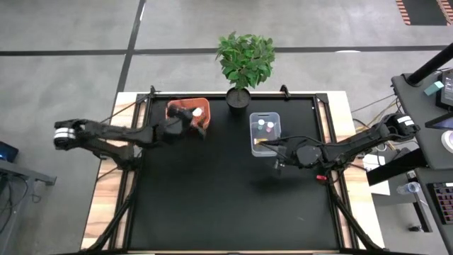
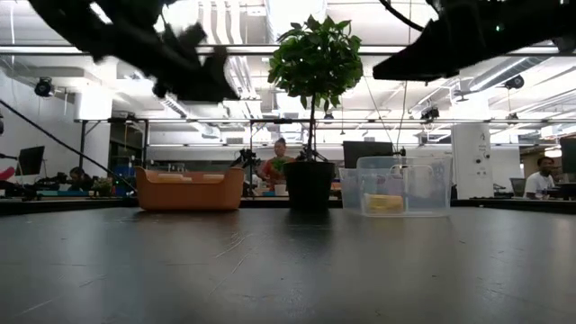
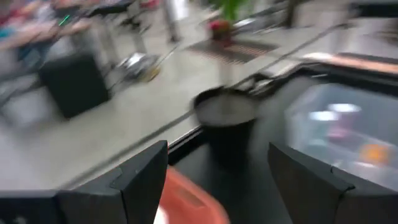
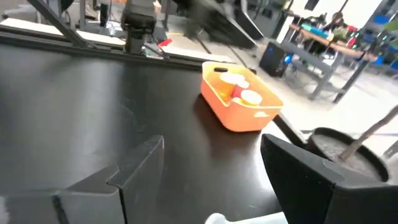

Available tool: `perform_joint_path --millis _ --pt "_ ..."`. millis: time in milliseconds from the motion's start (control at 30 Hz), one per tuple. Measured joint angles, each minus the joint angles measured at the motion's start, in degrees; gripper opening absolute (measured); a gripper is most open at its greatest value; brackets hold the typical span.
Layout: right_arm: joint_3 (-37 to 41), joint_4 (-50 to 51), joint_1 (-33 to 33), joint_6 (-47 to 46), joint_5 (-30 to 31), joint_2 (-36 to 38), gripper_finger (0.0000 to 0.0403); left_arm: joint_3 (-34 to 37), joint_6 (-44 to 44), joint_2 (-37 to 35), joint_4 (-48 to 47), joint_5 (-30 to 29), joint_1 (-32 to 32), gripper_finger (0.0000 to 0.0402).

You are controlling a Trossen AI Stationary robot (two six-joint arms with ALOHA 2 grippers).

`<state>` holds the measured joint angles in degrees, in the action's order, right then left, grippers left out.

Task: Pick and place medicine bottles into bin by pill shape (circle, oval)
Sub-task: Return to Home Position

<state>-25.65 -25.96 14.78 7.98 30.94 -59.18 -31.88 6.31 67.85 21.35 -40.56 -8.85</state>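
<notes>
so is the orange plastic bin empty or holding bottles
Not empty: the right wrist view shows white-capped round pill bottles inside the orange plastic bin.

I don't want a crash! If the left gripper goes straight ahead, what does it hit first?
Probably the black plant pot, dead ahead of the left gripper; depth is unclear.

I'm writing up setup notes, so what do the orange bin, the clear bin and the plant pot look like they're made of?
The orange bin is probably moulded plastic: opaque, with a soft sheen and a rounded rim. The clear bin looks like rigid transparent plastic, since its walls are see-through. The plant pot is black and dull. It could be plastic or ceramic, but I cannot tell which.
</notes>
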Motion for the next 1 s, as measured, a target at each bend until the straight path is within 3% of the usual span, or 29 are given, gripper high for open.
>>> perform_joint_path --millis 100,267,333,700,1000 --pt "2.1 -1.7 -1.7 2.2 -1.5 2.0 0.0259 0.0 -7.3 -4.7 -1.7 3.3 7.4 0.026" --pt "4.6 -2.3 -7.2 4.8 -12.1 7.3 0.0247 1.7 -16.1 -10.8 -5.4 27.2 16.3 0.026" --pt "6.3 -3.2 -9.6 5.1 -16.0 9.4 0.0241 3.8 -16.8 -13.4 -5.0 31.8 17.3 0.0254" --pt "15.0 -4.9 -14.7 6.6 -18.9 24.0 0.0209 17.9 -17.2 -31.6 2.6 32.5 17.0 0.0159" --pt "18.7 2.9 -14.7 6.9 -19.0 36.1 0.0203 27.0 -16.7 -46.9 2.4 32.4 16.9 0.0104"
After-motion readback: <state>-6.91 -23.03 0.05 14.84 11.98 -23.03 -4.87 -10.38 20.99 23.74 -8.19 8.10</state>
